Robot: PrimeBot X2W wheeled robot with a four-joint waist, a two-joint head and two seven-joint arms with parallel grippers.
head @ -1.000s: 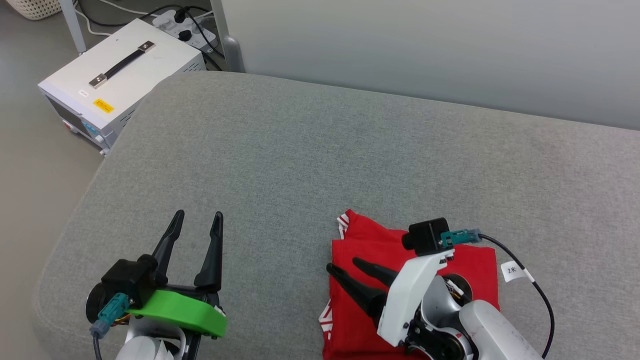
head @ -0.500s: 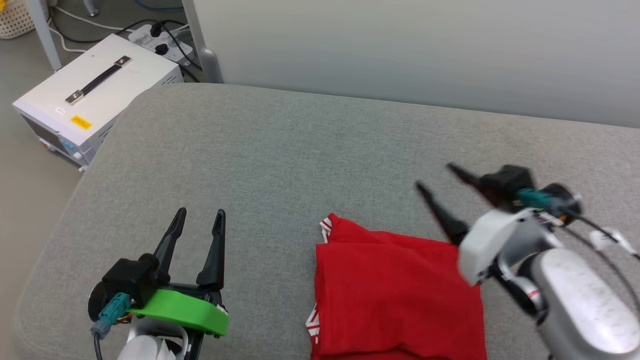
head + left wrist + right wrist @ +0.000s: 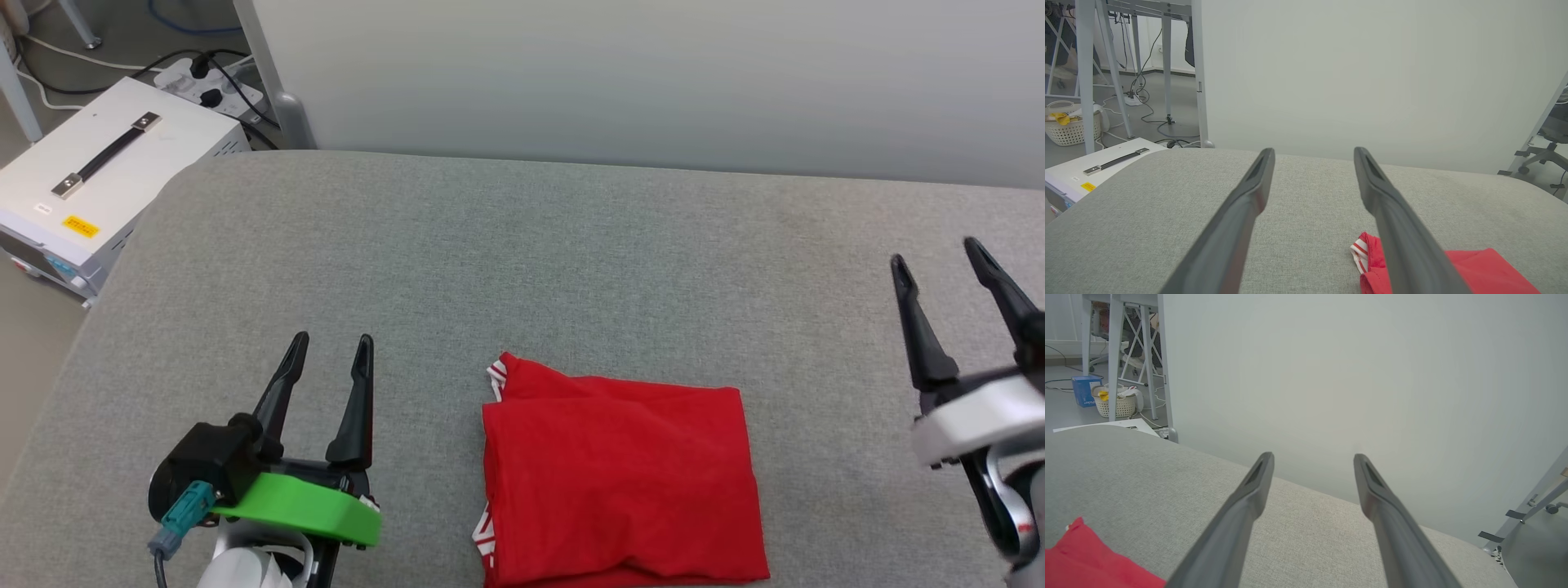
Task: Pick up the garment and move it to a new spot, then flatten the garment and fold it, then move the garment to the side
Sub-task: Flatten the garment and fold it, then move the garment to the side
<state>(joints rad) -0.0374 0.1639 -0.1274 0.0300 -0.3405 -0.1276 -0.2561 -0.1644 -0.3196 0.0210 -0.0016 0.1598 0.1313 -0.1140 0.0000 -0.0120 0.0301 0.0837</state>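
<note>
Garment (image 3: 620, 478), folded: a red, roughly rectangular packet lying flat on the grey cushion (image 3: 522, 245), close to its front edge and about midway along it. You see plain red cloth on top, with soft creases along the far side. White-and-red striped trim peeks out at two places on its left side, at the far left corner and again near the front. Both grippers are clear of it. Your left gripper (image 3: 333, 337) hovers just left of the garment, jaws wide apart and empty, fingers pointing toward the cushion's back edge. Your right gripper (image 3: 935, 251) stands well to the right, near the cushion's right edge, equally wide and empty. A white box (image 3: 106, 171) sits on the floor beyond the cushion's far left corner.

Compare the frame one second earlier: your right gripper then lay over the garment, fingers spread above the red cloth. Half a second ago it was lifted clear at the garment's far right corner; now it is well apart. The head camera has turned meanwhile, so the whole scene has shifted. The garment keeps its fold, and your left gripper keeps its pose.
</note>
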